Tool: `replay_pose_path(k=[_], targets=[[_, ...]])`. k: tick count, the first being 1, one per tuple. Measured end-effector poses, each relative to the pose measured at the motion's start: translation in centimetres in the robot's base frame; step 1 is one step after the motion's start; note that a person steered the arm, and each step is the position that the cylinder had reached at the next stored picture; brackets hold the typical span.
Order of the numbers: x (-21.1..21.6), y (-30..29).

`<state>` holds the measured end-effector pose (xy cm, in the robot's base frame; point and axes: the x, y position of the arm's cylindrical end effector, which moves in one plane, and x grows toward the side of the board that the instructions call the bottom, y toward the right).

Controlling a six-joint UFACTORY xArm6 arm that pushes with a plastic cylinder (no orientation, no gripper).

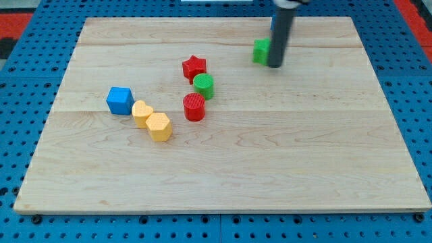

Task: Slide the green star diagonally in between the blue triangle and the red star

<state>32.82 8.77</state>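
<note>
Pale wooden bench (223,175) lies on a blue perforated base (27,74), seen from the one camera. From the view's top a dark rod descends; the arm carries no claw, so nothing is held and no opening can be told. The rod's lower end, my tip (275,66), meets the board near the view's upper right.

Just beside the tip, on its left in the view, sits a green block (260,50). The rod covers its right part, so its shape cannot be made out with certainty, and contact between tip and block cannot be confirmed. A sliver of blue (273,24) shows at the rod's left edge above the green block; its form is hidden.

Near the board's centre a red star (194,67) stands, with a green cylinder (204,86) touching or just below it to the right. A red cylinder (194,107) sits just below that. These lie well apart from the tip, toward the view's left.

Further left, a blue cube (120,100) stands. A yellow heart (142,113) is just to its right, and a yellow hexagonal block (159,126) touches the heart at its lower right.
</note>
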Motion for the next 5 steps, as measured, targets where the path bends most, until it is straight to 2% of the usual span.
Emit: replay_pose_path(k=[1, 2, 3, 4, 5], targets=[[2.4, 2.7], [2.5, 4.0], [-0.7, 6.8], [-3.5, 6.5], [-4.4, 4.6]])
